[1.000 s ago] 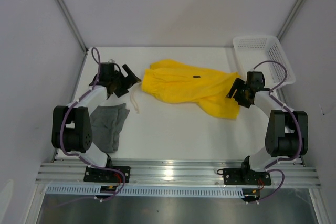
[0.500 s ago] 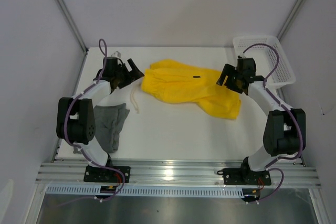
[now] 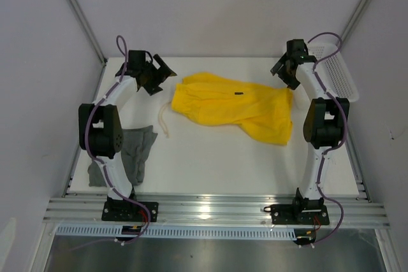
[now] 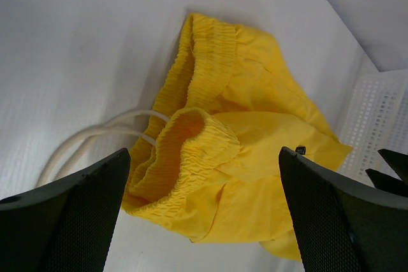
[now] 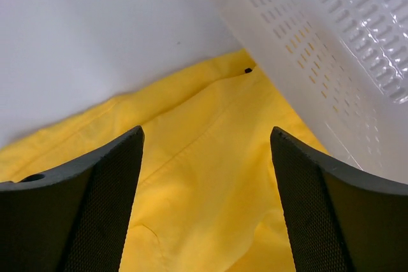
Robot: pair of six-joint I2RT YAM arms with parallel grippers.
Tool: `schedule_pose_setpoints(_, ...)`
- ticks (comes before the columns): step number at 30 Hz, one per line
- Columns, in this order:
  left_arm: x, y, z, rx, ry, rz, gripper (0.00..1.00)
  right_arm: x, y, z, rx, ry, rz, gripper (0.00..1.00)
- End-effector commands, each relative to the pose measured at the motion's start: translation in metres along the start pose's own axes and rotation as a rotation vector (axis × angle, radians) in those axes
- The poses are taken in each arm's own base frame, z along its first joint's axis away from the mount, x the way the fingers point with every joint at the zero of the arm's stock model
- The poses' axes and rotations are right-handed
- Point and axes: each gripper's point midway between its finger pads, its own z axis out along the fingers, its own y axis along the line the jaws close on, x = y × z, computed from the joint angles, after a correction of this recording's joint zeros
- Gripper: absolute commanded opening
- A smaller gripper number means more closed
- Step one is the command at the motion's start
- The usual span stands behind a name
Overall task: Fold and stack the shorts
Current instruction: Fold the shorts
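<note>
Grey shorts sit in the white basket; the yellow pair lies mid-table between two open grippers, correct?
No. The top view shows the grey shorts on the table at its near-left corner, not in the basket. The yellow pair does lie between the open left gripper and right gripper.

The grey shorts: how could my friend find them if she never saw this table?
Seen from above, go to the near left side of the white table, by the left arm. The grey shorts lie flat there. They are small and dark, unlike the big bright yellow shorts farther back.
</note>
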Motion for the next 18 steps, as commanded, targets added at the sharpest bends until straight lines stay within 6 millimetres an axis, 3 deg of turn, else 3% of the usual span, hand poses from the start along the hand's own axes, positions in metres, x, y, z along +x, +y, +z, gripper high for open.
schedule_pose_setpoints(1, 0.015, -0.006, 0.002, -0.016, 0.083, -0.140, 0.99, 0.005, -0.022, 0.004, 0.184, 0.023, 0.137, 0.80)
schedule_pose_setpoints(9, 0.026, -0.017, 0.009, 0.009, 0.121, -0.172, 0.99, 0.014, -0.024, 0.026, 0.193, 0.010, 0.238, 0.78)
schedule_pose_setpoints(18, 0.025, -0.023, 0.004, 0.006, 0.101, -0.148, 0.99, 0.023, -0.033, 0.054, 0.262, -0.012, 0.287, 0.74)
